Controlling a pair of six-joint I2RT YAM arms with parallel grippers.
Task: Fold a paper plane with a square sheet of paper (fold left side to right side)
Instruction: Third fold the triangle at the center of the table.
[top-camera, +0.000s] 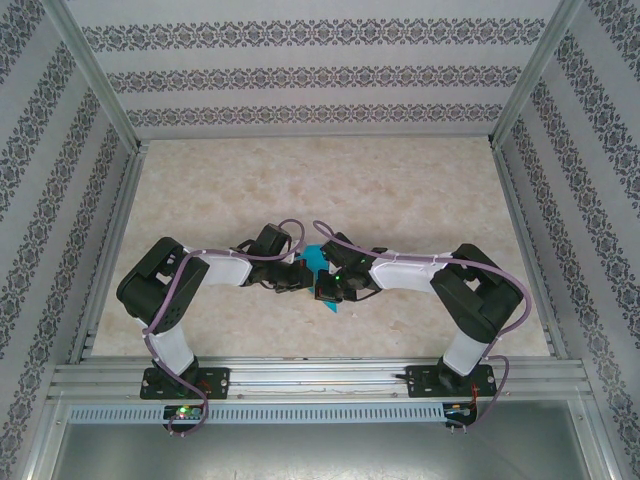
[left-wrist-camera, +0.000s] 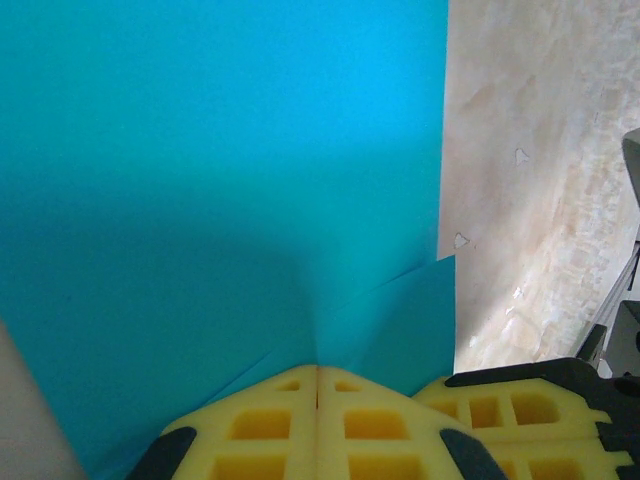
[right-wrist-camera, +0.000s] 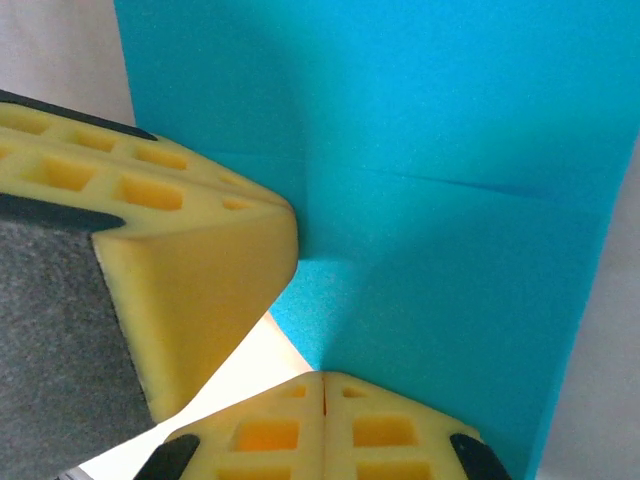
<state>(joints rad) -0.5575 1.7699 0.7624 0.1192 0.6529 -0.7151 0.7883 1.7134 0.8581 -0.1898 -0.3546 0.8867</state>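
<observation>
The teal-blue square sheet of paper (top-camera: 319, 260) lies partly folded at the table's middle, between my two wrists. In the left wrist view the paper (left-wrist-camera: 200, 180) puckers up to my left gripper (left-wrist-camera: 318, 372), whose yellow fingers (left-wrist-camera: 260, 420) are shut on a flap edge. My right gripper (right-wrist-camera: 323, 380) is shut at the paper (right-wrist-camera: 450, 280), on its near edge, and a straight crease runs across the sheet above it. The left gripper's fingers (right-wrist-camera: 190, 260) touch the sheet just left of it. Seen from above, the left gripper (top-camera: 296, 278) and right gripper (top-camera: 334, 286) nearly touch.
The beige marble-pattern table (top-camera: 330, 190) stretches behind and to both sides of the arms. Patterned walls (top-camera: 300, 70) and aluminium frame rails (top-camera: 300, 375) enclose it. The right gripper's fingers (left-wrist-camera: 520, 410) sit close beside the left ones.
</observation>
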